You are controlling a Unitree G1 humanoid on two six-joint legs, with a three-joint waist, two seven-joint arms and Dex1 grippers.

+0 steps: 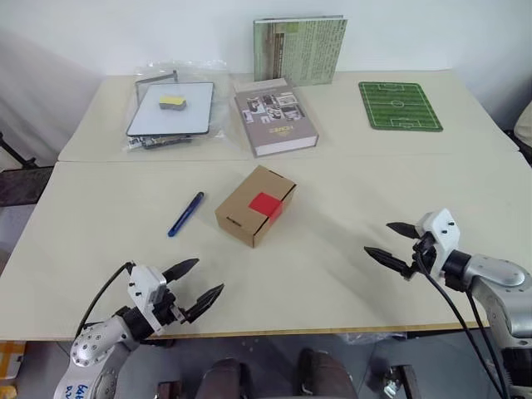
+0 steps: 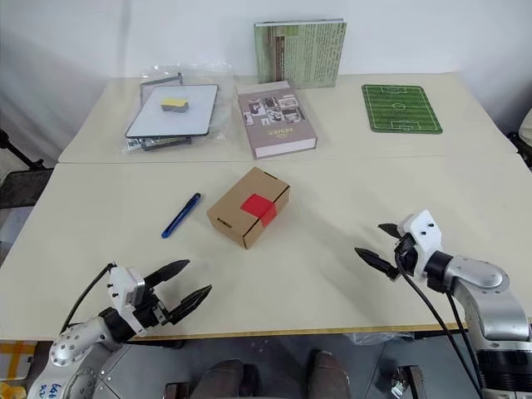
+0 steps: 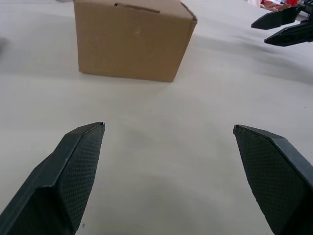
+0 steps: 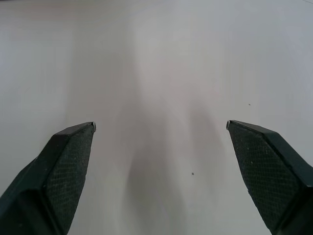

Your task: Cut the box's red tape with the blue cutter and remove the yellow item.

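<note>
Cardboard box [image 1: 255,205] sits shut near the middle of the pale bench [image 1: 349,249], turned at an angle, with the red tape [image 1: 266,204] across its top and folding a little over one edge. Just beside it on the robot's left lies the blue cutter [image 1: 185,214], flat on the bench and apart from the box. The left tool [image 1: 197,287] hovers over the near edge with its two black fingers spread wide and nothing between them, pointed toward the box. The right tool [image 1: 392,241] hangs over the right side of the bench, also wide and holding nothing. At the far side lie a grey book [image 1: 275,116], a green football-pitch mat [image 1: 399,105], and a whiteboard [image 1: 170,110] in a clear bag, carrying what seems to be a small yellow block [image 1: 173,100].
</note>
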